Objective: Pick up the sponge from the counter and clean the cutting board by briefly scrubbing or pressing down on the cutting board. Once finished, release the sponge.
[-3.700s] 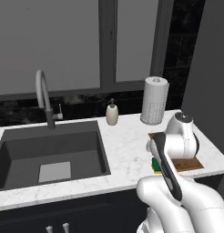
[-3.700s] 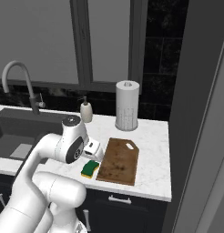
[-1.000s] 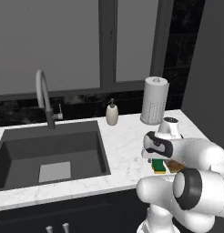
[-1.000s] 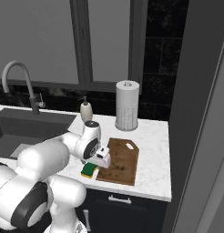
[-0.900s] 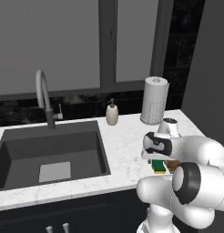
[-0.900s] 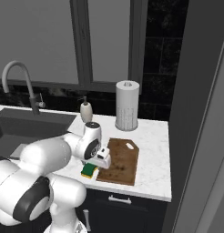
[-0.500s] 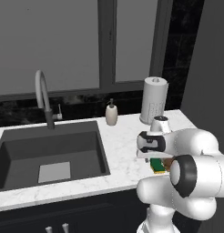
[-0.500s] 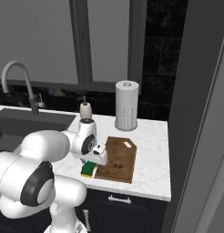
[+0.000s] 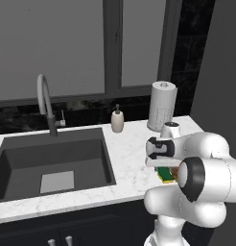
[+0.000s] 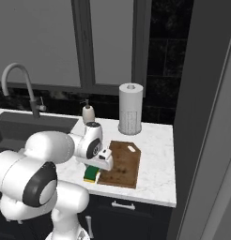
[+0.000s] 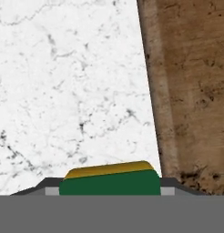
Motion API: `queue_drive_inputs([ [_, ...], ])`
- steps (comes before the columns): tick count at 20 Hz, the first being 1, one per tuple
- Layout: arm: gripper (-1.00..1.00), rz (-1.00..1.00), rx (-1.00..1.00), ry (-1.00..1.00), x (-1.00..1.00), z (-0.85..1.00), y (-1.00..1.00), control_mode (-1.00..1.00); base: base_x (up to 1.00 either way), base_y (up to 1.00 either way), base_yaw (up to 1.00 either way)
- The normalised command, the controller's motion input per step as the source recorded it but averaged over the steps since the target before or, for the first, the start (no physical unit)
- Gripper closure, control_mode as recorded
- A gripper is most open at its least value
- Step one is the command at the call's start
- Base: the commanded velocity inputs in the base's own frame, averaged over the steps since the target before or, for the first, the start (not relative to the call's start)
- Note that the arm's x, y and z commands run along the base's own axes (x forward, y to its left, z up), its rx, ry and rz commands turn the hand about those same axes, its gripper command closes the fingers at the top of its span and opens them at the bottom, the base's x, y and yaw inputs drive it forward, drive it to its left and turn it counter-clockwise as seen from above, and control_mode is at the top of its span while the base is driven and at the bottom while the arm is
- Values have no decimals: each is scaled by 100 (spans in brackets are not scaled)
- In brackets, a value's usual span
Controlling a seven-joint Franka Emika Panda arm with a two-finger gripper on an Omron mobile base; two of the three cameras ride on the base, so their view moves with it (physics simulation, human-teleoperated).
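**Sponge between the finger tips, scrubbing not yet begun**

While the sponge (image 11: 109,180) sits at the bottom centre of the hand view, the gripper (image 11: 109,187) has one dark tip at each end of it. The tips seem to touch the block, but I cannot tell if they press it. In the right base view the sponge (image 10: 91,174) lies on the counter (image 10: 157,168), just beside the left edge of the cutting board (image 10: 122,168). So lifting, scrubbing and release are all left, I judge.

A paper towel roll (image 10: 130,108) and a soap bottle (image 10: 88,114) stand near the back wall, well apart from the board. The sink basin (image 9: 50,161) fills the left of the left base view. Nothing blocks the short way to the board.
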Motion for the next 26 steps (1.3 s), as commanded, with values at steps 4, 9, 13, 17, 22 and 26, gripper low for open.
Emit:
queue_drive_inputs([
  [4, 100, 7, 11, -2, -33, -17, -29, -100, 0, 0, 0],
  [9, 100, 15, 2, -5, -4, 32, -8, -100, 0, 0, 0],
  [13, 100, 16, 0, -8, -5, 78, 0, -100, 0, 0, 0],
  [17, 100, 5, 0, -1, -3, 22, -14, -100, 0, 0, 0],
  [22, 100, 0, 1, 0, 0, -40, -31, -100, 0, 0, 0],
  [26, 100, 0, 2, 0, 0, -51, -28, -100, 0, 0, 0],
])
